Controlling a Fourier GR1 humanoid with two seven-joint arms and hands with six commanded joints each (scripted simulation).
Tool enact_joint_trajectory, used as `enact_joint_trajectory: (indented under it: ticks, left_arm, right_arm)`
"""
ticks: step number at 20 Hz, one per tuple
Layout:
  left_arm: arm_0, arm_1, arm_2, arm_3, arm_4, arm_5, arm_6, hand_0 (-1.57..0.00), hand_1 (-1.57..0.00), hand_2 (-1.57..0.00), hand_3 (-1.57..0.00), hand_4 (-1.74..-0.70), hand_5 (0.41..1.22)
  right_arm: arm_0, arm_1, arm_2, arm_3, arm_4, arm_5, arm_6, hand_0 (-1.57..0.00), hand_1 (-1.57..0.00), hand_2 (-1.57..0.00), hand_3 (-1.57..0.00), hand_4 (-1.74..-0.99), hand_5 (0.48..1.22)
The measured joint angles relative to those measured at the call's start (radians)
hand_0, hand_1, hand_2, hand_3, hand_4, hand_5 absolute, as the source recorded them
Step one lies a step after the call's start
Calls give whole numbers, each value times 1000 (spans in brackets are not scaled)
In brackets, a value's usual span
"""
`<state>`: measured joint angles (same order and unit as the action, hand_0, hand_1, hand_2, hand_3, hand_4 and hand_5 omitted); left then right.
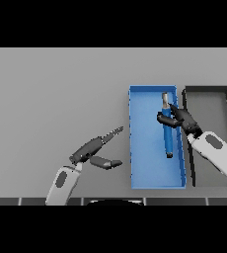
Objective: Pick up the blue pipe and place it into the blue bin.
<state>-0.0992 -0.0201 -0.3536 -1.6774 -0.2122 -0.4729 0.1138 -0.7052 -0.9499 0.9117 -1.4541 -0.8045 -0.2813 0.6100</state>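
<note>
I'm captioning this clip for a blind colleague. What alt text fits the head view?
The robot's right hand holds the blue pipe over the inside of the blue bin, fingers curled round its upper part. A dark bin sits just right of the blue one on the grey table. The left hand rests open to the blue bin's left.

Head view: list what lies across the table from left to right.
Left hand, open above the grey table → blue bin → blue pipe over the bin, held in the right hand → dark bin at the right edge.
</note>
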Motion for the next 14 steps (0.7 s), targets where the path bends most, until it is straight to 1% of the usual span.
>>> enact_joint_trajectory:
  ticks: [3,6,9,10,12,14]
  left_arm:
    - [7,0,-6,-2,-5,2,-13,1,1,1,1,-887,429]
    - [13,-1,-9,-6,-5,0,-2,1,1,1,1,-888,429]
    - [5,-4,-6,-9,-4,5,4,1,1,1,1,-886,431]
    - [6,5,-1,-4,-3,0,1,1,1,1,1,-885,431]
    - [-9,0,3,10,-8,5,5,1,1,1,1,-885,431]
    - [-26,-4,11,28,-10,12,4,1,1,1,1,-885,431]
  right_arm:
    - [-17,-12,41,3,5,4,0,-32,-29,-29,-17,-1038,734]
    - [-35,-6,78,21,13,0,0,-16,-14,-14,-8,-1030,682]
    - [-44,-7,97,23,16,10,0,-8,-7,-7,-4,-1022,665]
    - [-35,-15,100,13,17,14,-9,-6,-5,-5,-3,-1022,661]
    - [-48,-18,98,20,11,26,0,-6,-5,-5,-3,-1022,655]
    - [-67,-18,119,21,3,22,0,-6,-5,-5,-3,-1022,643]
